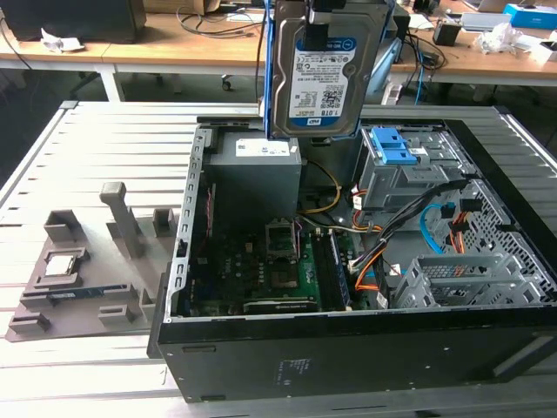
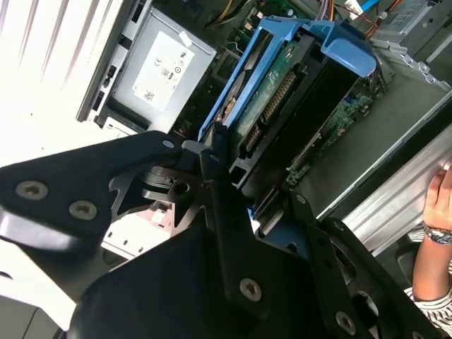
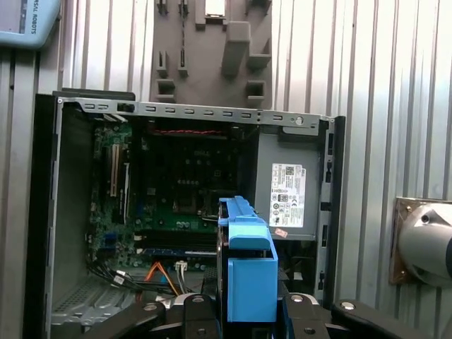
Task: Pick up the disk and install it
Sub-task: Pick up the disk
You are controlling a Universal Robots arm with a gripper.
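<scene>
One black gripper (image 2: pixel 240 176) is clamped on the flat silver disk with blue side rails (image 1: pixel 315 78), which hangs upright over the open black computer case (image 1: pixel 348 340), whose blue plastic drive bay (image 1: pixel 396 152) lies lower, toward the exterior view's right.

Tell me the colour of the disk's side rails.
Blue: the rails on the disk show best in the first wrist view.
</scene>
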